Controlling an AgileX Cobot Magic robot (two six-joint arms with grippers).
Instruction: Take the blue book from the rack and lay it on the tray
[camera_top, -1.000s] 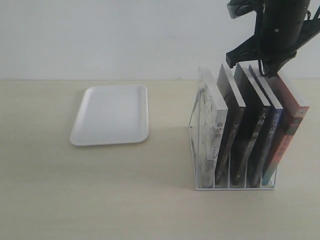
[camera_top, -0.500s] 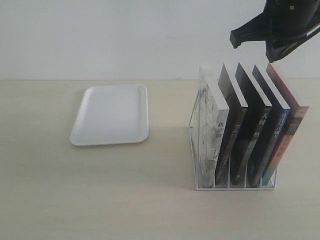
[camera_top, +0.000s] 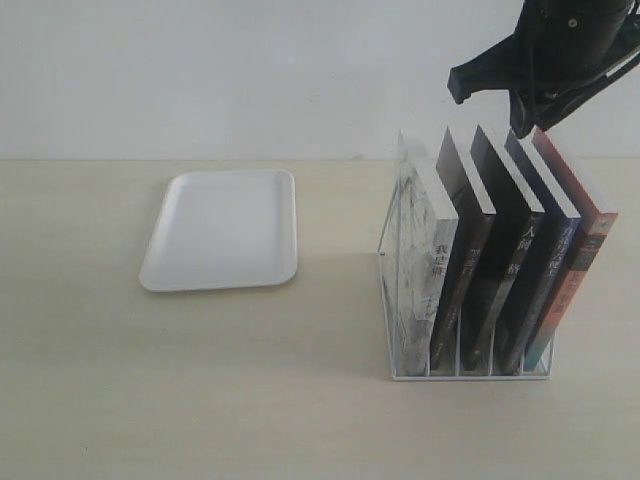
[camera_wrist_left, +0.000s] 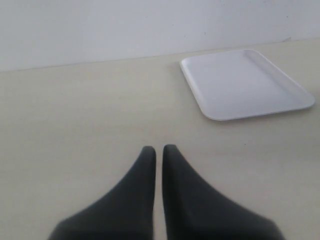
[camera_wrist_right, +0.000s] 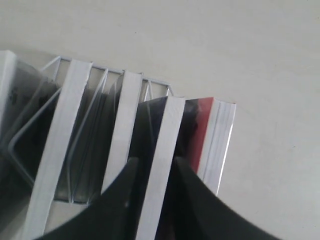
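The right tool (camera_wrist_right: 156, 161) gaped open astride the top edge of the blue book (camera_top: 550, 250), which stood in the rack (camera_top: 470, 377). The left tool (camera_wrist_left: 159, 150) sat pinched together, empty.

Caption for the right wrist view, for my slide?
Right gripper, fingers open, poised over the blue book standing in the rack.

Lab-style test bench: plain beige tabletop (camera_top: 200, 400), blank white wall (camera_top: 200, 70) behind.
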